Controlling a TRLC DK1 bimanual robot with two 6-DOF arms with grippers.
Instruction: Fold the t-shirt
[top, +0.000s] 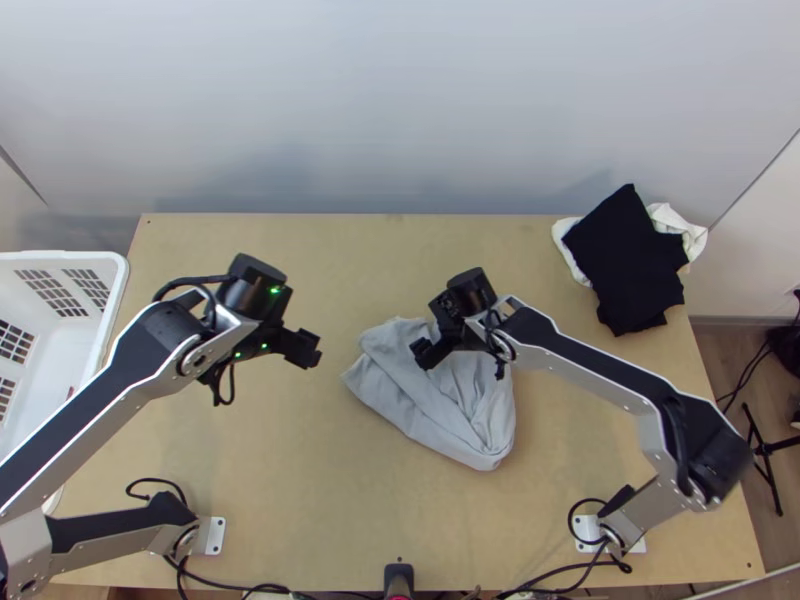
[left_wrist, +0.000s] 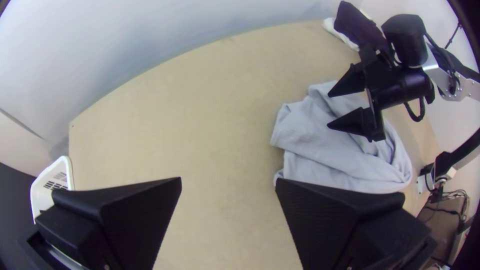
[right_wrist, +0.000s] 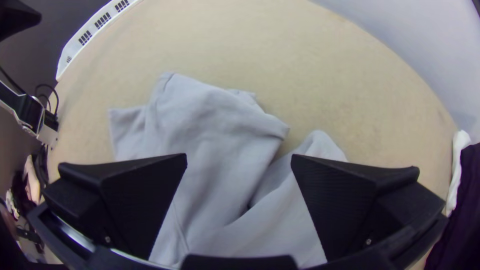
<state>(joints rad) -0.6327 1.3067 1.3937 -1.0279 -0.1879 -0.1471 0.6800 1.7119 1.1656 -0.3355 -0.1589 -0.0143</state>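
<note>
Near the middle of the table, the grey shirt lies bunched, loosely doubled over itself, edges uneven. Folding is judged barely begun; flattening, squaring and the proper folds remain outstanding. Right gripper: fingers apart over the shirt, nothing clamped. Left gripper: fingers likewise apart, to the shirt's left, holding nothing. Basket, at the left edge: white, slotted walls, contents undetermined. Beyond, at the far right corner, black cloth rests on white cloth, outside any container
</note>
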